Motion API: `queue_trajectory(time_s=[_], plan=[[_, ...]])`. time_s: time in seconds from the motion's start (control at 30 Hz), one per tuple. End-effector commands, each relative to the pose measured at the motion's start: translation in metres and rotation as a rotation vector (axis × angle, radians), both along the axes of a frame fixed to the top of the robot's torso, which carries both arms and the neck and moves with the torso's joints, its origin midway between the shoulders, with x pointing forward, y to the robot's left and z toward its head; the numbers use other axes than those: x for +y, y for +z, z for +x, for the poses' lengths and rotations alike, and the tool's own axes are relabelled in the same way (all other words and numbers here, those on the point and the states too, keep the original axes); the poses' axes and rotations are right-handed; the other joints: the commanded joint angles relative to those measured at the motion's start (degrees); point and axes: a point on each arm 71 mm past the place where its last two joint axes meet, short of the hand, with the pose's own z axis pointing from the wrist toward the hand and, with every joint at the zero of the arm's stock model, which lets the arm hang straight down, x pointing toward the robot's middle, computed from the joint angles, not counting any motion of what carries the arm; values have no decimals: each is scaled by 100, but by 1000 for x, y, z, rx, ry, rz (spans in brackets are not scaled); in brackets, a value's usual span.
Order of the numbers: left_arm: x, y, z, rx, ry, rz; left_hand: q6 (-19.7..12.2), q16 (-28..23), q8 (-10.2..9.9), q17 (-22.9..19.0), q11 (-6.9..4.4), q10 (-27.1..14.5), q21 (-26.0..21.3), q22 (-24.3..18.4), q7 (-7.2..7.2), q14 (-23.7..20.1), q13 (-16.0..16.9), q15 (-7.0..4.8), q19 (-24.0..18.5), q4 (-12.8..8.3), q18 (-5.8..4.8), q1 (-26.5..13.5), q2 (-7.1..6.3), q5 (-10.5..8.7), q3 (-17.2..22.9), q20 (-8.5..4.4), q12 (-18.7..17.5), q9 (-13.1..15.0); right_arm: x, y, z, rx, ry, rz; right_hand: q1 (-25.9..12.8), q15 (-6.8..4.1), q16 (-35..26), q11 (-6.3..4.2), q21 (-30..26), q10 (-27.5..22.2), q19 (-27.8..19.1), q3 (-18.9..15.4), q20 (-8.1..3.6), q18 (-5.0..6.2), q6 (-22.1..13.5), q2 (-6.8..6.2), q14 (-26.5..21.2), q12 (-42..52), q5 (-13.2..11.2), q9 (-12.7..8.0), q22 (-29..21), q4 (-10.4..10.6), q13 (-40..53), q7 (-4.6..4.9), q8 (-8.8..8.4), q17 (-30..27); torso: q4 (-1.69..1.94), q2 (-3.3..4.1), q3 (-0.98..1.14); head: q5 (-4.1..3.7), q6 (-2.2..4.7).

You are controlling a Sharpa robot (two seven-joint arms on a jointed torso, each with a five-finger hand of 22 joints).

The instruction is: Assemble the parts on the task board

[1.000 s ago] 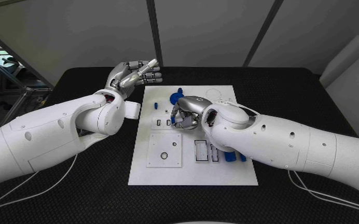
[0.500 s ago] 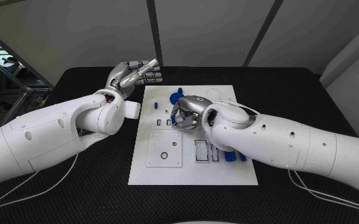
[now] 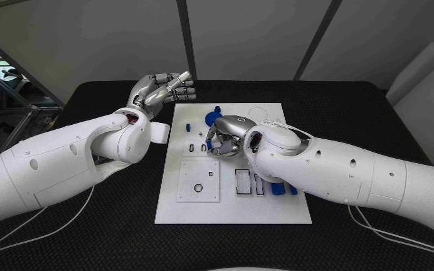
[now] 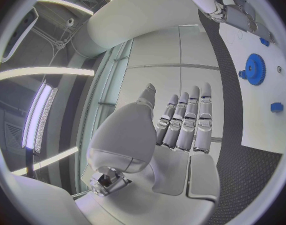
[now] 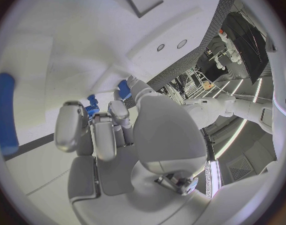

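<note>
Head view places the right hand (image 3: pixel 226 138) low over the upper middle of the task board (image 3: pixel 271 211), fingers curled down beside the blue gear (image 3: pixel 212 118). In the right wrist view the fingertips (image 5: pixel 121 114) close around a small blue part (image 5: pixel 92 105) against the white plate; whether the part is fully gripped cannot be told. A long blue part (image 5: pixel 4 112) lies apart on the board.

Procedure, as judged: keep the pinch on the small part, align it square over its seat, and press straight down without dragging across neighbouring parts.

The left hand (image 3: pixel 163 91) is raised off the tabletop (image 3: pixel 362 108) beyond the board's upper left corner, fingers extended side by side, holding nothing.

Compared with the earlier frames, no displacement of either hand or of any part is discernible.
</note>
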Motion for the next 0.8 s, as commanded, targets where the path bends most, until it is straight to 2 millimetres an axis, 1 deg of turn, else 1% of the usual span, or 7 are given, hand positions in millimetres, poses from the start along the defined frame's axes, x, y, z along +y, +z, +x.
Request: queue_trajectory(time_s=[0.03,0.17,0.33,0.4,0.57,0.73,0.8], plan=[[-1,2,0,-9,-9,-3,33,-16,-21,7,-5,5,-19,-9,185,0,0,23,-38,-39,-192,43,-15,-14,9,16,1,5,-2,-3,0,-1,-20,-5,-80,48,-26,23,-25,-104,-4,-96,57,26,-189,-40,477,-65,-42,-33,-6,23,-46,25,-93,962,0,-2,0,-1,2],[-1,2,0,-8,-9,-3,33,-21,-23,8,-5,5,-20,-11,185,3,0,23,-38,-48,-191,52,-10,-15,17,16,0,4,-2,0,0,-28,-27,32,-118,91,-53,73,-26,-400,-7,-279,97,26,-535,-113,466,-306,-34,-120,-4,93,-357,73,-257,924,-1,-1,1,-1,3],[0,1,0,-3,-9,-2,33,-21,-24,8,-6,5,-20,-11,184,5,0,22,-37,-51,-190,55,-10,-15,18,16,1,4,-4,6,-1,-80,-19,103,-59,117,-68,98,-27,-462,-12,-573,128,28,-822,-214,459,-325,-45,-193,-3,253,-429,98,-349,906,-1,-1,3,2,5],[0,1,1,0,-8,-1,34,-22,-24,9,-7,6,-20,-12,182,10,0,21,-35,-58,-189,62,-13,-16,21,16,1,4,-5,9,-2,-112,-3,144,158,105,-67,94,-10,-462,1,-809,134,22,-982,-251,459,-306,-14,-209,24,480,-453,89,-363,910,-1,-5,3,0,15],[2,0,1,9,-6,10,58,-10,-21,24,-22,30,3,-14,169,105,2,-4,31,-94,-178,74,-23,-17,34,0,10,6,-11,16,-5,-169,29,221,362,108,-77,85,-2,-440,6,-864,125,23,-1002,-222,457,-278,1,-203,37,626,-453,85,-318,897,-6,-12,6,7,33],[4,-3,2,28,-27,58,208,195,22,164,-139,368,280,72,105,745,47,-190,604,-121,-169,31,-36,-26,43,-188,142,18,-27,25,-13,-196,77,325,545,89,-104,60,-1,-416,6,-824,111,24,-874,-119,449,-259,88,-177,37,635,-453,57,-212,859,-24,-38,5,14,72],[4,-6,3,39,-60,113,402,373,106,299,-267,741,478,147,8,1179,112,-330,968,-99,-171,-23,-57,-41,22,-333,297,47,-37,29,-16,-181,94,364,674,74,-173,43,-50,-466,-40,-771,98,42,-704,-44,422,-309,191,-147,-52,572,-515,40,-111,760,-20,-67,0,1,88]])
